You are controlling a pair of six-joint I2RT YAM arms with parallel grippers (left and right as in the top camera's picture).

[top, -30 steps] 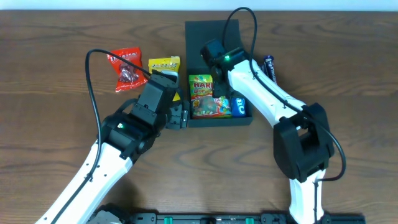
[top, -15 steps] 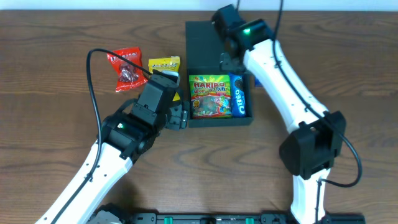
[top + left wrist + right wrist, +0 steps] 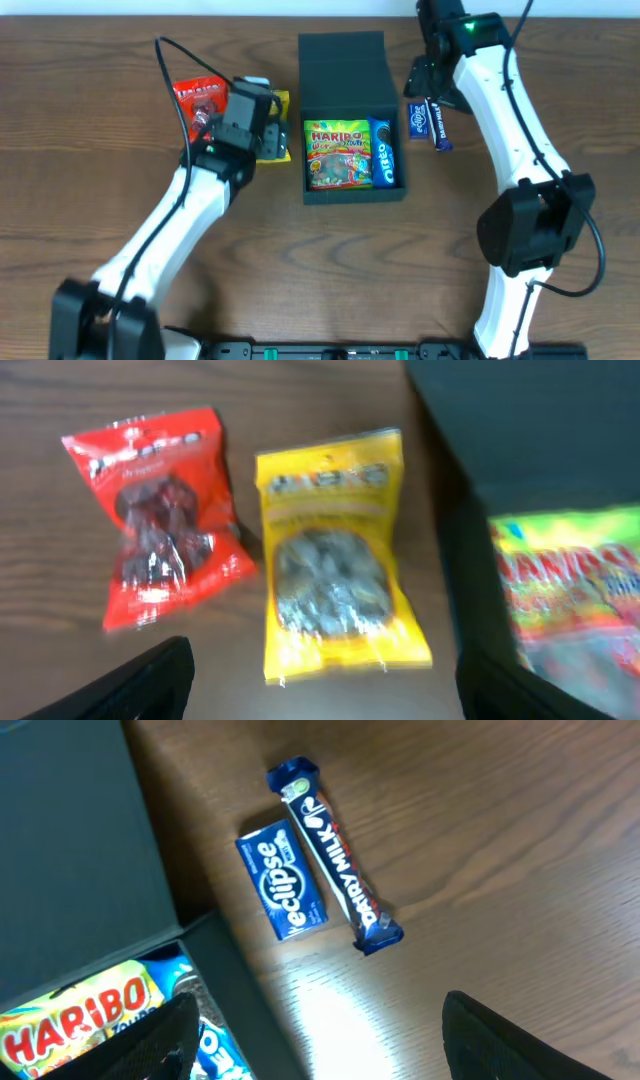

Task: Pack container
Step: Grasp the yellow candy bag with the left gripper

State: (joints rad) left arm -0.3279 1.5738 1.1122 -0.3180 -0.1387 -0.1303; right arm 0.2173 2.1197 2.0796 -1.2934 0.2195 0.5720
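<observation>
The dark green-black container (image 3: 345, 195) stands open at mid table, its flap lid (image 3: 341, 62) lying back. Inside are a Haribo bag (image 3: 338, 155) and a blue Oreo pack (image 3: 382, 165). My left gripper (image 3: 255, 120) is open and empty, hovering over a yellow snack packet (image 3: 335, 560) beside a red packet (image 3: 165, 520), left of the container wall (image 3: 520, 430). My right gripper (image 3: 430, 80) is open and empty above a blue Eclipse box (image 3: 283, 887) and a Dairy Milk bar (image 3: 337, 860), right of the container.
The red packet (image 3: 195, 100) lies at the far left of the group. The Eclipse box (image 3: 418, 118) and the bar (image 3: 438, 125) lie side by side on the wooden table. The right wrist view shows the lid (image 3: 70, 830) and the Haribo bag (image 3: 75, 1010).
My left arm swung up and left, from the container's front left corner to over the yellow packet. My right arm moved from over the container to the back right, uncovering the Eclipse box and bar.
</observation>
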